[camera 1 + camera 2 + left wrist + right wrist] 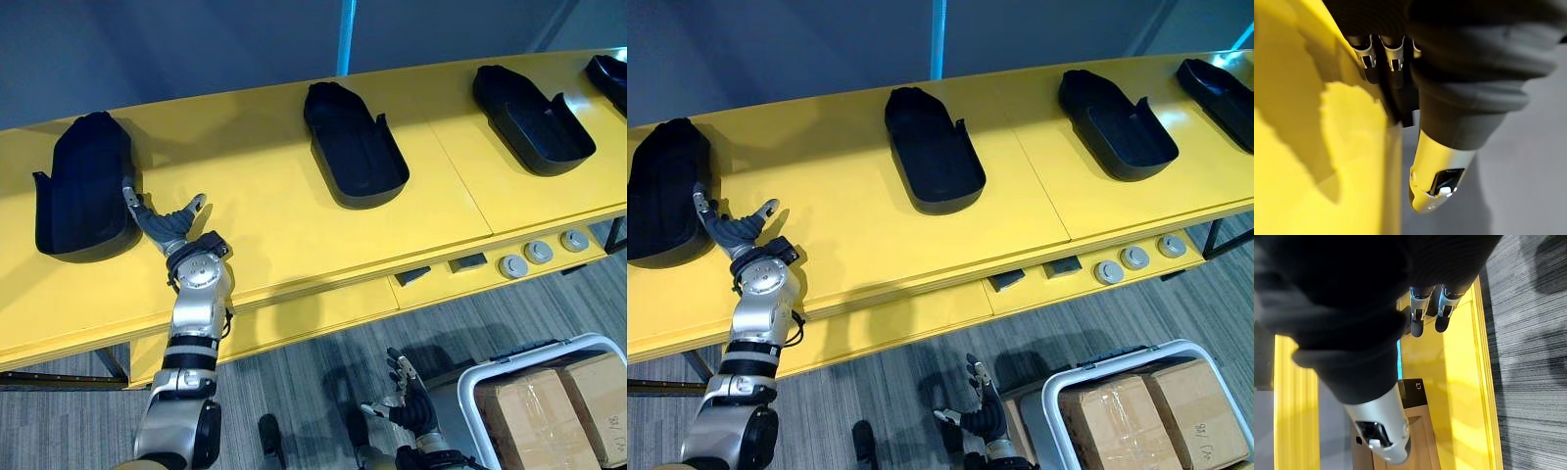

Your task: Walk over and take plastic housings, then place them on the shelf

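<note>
The long yellow worktable (274,225) carried four black plastic housings in a row along its far edge. The leftmost housing (83,186) lay toward the left end, the second housing (353,147) near the middle, the third housing (532,119) toward the right, and the fourth housing (609,76) at the far right corner. Judging by this, the walk to the table looked done, but none of the housings had been lifted and every placement was left to do.

The left hand (167,227) hovered over the table just beside the near right side of the leftmost housing, fingers spread wide and holding nothing. The right hand (409,401) hung low over the grey floor in front of the table, fingers loosely extended and empty. A white-framed cart (480,377) with cardboard boxes (549,406) stood on the floor to the right.

The fourth housing was cut off by the picture's edge, and so was the cart. It was hard to tell whether the left hand's fingertips (1393,58) touched the leftmost housing. What would serve as the shelf could not be made out.
</note>
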`<state>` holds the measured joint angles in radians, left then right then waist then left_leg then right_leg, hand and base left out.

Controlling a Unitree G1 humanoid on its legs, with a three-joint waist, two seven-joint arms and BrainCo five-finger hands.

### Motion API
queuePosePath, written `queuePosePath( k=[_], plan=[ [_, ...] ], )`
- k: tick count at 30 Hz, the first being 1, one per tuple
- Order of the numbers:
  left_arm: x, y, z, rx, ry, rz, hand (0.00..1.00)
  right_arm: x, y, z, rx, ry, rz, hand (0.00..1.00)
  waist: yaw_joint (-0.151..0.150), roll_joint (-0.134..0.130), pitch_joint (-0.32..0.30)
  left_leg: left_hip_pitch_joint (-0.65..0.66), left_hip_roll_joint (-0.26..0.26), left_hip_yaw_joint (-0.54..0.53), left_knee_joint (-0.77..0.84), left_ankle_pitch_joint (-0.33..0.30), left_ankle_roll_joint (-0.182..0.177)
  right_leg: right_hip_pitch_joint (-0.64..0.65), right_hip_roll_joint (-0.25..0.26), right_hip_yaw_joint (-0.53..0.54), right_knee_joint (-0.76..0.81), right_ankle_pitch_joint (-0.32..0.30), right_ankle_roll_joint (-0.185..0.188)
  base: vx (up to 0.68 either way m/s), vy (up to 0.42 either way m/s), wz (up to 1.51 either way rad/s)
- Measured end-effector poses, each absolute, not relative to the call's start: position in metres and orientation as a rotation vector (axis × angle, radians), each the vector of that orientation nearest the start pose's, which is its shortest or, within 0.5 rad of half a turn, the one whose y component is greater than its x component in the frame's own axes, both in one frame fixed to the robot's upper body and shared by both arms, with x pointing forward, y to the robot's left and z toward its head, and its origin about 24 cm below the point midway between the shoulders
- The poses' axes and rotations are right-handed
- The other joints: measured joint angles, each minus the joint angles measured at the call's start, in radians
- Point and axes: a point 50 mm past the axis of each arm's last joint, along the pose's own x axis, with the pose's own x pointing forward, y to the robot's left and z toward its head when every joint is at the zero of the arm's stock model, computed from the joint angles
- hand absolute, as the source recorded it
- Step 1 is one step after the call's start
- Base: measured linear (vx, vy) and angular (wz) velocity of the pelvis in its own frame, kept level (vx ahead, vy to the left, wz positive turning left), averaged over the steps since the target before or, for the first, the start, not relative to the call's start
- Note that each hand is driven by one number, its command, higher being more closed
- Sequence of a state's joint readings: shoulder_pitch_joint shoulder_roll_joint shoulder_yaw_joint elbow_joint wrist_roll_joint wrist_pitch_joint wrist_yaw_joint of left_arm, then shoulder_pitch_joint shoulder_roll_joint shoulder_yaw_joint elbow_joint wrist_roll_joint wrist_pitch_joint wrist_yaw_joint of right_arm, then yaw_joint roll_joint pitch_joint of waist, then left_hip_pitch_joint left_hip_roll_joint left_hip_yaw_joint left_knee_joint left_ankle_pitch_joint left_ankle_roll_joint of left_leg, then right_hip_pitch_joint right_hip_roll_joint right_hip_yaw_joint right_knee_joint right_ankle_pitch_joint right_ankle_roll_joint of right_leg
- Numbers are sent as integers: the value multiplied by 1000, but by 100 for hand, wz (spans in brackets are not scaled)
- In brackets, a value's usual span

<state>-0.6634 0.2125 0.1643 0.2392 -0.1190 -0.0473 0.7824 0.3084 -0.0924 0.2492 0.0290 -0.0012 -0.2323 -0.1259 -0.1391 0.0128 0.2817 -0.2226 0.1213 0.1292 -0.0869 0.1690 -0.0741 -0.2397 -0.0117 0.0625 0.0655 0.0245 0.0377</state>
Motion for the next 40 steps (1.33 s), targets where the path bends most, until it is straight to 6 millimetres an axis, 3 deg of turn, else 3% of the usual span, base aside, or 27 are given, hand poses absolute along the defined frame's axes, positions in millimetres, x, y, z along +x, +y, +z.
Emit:
queuePosePath(
  k=[2, 5, 7, 8, 9, 10, 11, 13, 14, 15, 17, 19, 20, 21, 22, 24, 25, 26, 28, 30, 31, 32, 33, 35, 37, 40],
  plan=[
    [323, 207, 189, -170, -511, 760, 0, 180, -131, -9, -42, 105, 40, 0, 2, 0, 0, 9, 0, 2, 0, -3, -3, 7, 1, 3, 4, -5, 0, 17, 35, -3],
    [288, 187, 165, -175, -523, 682, 0, 183, -140, -7, -34, 94, -23, 0, 10, -4, -3, 52, 3, 39, 16, -30, -7, 27, 6, 42, 17, -11, 1, 11, 32, -39],
    [261, 183, 147, -167, -517, 653, 0, 192, -150, 1, -40, 52, -72, 0, 15, -18, -12, 58, 15, 78, 149, -128, -12, 35, 17, 127, 34, -13, 3, -24, 47, -121],
    [247, 181, 139, -171, -513, 624, 0, 197, -158, 10, -48, 6, -109, 0, 27, -15, -18, 58, 28, 31, 270, -223, -17, 46, 38, 199, 45, -17, 9, -27, 82, -166],
    [240, 181, 136, -171, -520, 607, 0, 200, -162, 16, -54, -20, -125, 0, 38, -12, -25, 58, 29, -30, 335, -276, -15, 44, 56, 249, 55, -18, 11, 2, 104, -207],
    [230, 179, 133, -175, -527, 577, 0, 203, -170, 25, -67, -62, -153, 0, 47, 1, -44, 53, 30, -142, 419, -347, -24, 43, 89, 319, 70, -22, 19, 48, 224, -231],
    [222, 174, 130, -169, -530, 508, 0, 203, -187, 37, -93, -118, -225, 0, 55, 20, -78, 53, 18, -333, 508, -425, -66, 28, 135, 402, 102, -28, 28, 56, 219, -224],
    [217, 174, 126, -152, -531, 470, 0, 201, -206, 46, -125, -153, -302, 0, 56, 19, -119, 61, -26, -522, 564, -480, -80, -11, 170, 491, 154, -40, 45, 23, 230, -181],
    [217, 174, 124, -147, -521, 453, 0, 193, -226, 54, -160, -177, -384, 0, 56, 19, -120, 100, -64, -636, 588, -529, -76, -23, 193, 556, 204, -59, 73, 0, 247, -140],
    [216, 173, 124, -149, -518, 450, 0, 188, -232, 55, -173, -178, -415, 0, 54, 18, -121, 114, -74, -648, 588, -547, -61, -28, 197, 576, 220, -65, 82, -33, 330, -114],
    [216, 172, 123, -164, -514, 443, 0, 171, -246, 57, -200, -171, -490, 0, 42, 11, -129, 137, -98, -633, 578, -591, -9, -43, 197, 627, 246, -74, 109, -95, 321, -82],
    [216, 173, 122, -176, -508, 442, 0, 151, -243, 55, -185, -142, -538, 0, 55, -28, -147, 153, -139, -522, 584, -604, 39, -44, 178, 728, 212, -23, 147, -221, 377, -141],
    [216, 173, 122, -178, -509, 443, 0, 148, -242, 53, -180, -131, -549, 0, 65, -31, -149, 156, -137, -481, 585, -600, 53, -48, 175, 714, 196, 13, 138, -218, 214, -178],
    [216, 173, 122, -180, -508, 441, 0, 145, -242, 50, -174, -111, -565, 0, 75, -31, -151, 153, -120, -400, 579, -583, 81, -51, 153, 599, 112, 121, 99, -295, 191, -186],
    [217, 172, 123, -180, -513, 436, 0, 144, -242, 44, -167, -87, -585, 0, 84, -28, -155, 142, -108, -319, 554, -553, 89, -62, 114, 382, 84, 152, 61, -279, 175, -187],
    [218, 172, 124, -185, -516, 439, 0, 142, -245, 34, -165, -38, -604, 0, 96, -33, -158, 145, -94, -219, 497, -502, 96, -108, 73, 160, 252, 42, 24, -234, 161, -161],
    [218, 173, 124, -183, -519, 447, 0, 140, -248, 25, -160, 0, -621, 0, 97, -32, -157, 156, -74, -171, 461, -471, 92, -104, 53, 98, 358, -40, 14, -157, 101, -141],
    [217, 174, 124, -183, -518, 454, 0, 139, -249, 20, -153, 22, -634, 0, 99, -30, -156, 161, -64, -148, 444, -457, 89, -91, 40, 72, 402, -77, 9, -128, 22, -127],
    [214, 186, 121, -172, -512, 507, 0, 138, -250, 4, -112, 90, -665, 0, 111, -31, -165, 175, -19, -63, 404, -429, 62, -13, -33, -34, 495, -193, 10, -119, -67, -121],
    [208, 200, 114, -140, -484, 569, 0, 140, -249, -8, -90, 137, -664, 0, 114, -51, -182, 167, -4, -14, 395, -429, 35, 82, -106, -87, 450, -251, 32, -89, -146, -93],
    [206, 206, 112, -124, -475, 593, 0, 141, -249, -12, -85, 155, -663, 0, 112, -67, -192, 155, -11, -10, 401, -433, 21, 111, -110, -90, 368, -275, 55, -84, -219, -67],
    [205, 212, 106, -114, -451, 624, 0, 141, -251, -18, -84, 181, -666, 0, 114, -75, -206, 139, -19, -10, 397, -429, 8, 140, -112, -106, 254, -303, 26, -67, -282, -44],
    [203, 218, 90, -117, -373, 672, 0, 141, -258, -28, -93, 235, -671, 0, 124, -42, -218, 146, -15, -39, 349, -419, 7, 143, -79, -104, 189, -265, 25, -52, -237, -46],
    [196, 234, 83, -89, -342, 746, 0, 142, -266, -31, -112, 258, -663, 0, 131, -1, -240, 171, 14, -58, 281, -378, 3, 178, -28, -89, 89, -190, -9, 70, -214, -50],
    [189, 250, 78, -60, -327, 820, 0, 148, -270, -30, -120, 254, -641, 0, 136, 9, -248, 195, 35, -63, 244, -363, -9, 198, 2, -78, 52, -168, -12, 89, -138, -29],
    [193, 265, 30, -2, -97, 835, 0, 149, -278, -41, -92, 302, -627, 0, 131, 8, -254, 204, 31, -71, 264, -327, -25, 228, -3, -93, 44, -168, -11, 60, -44, 9]
  ],
)
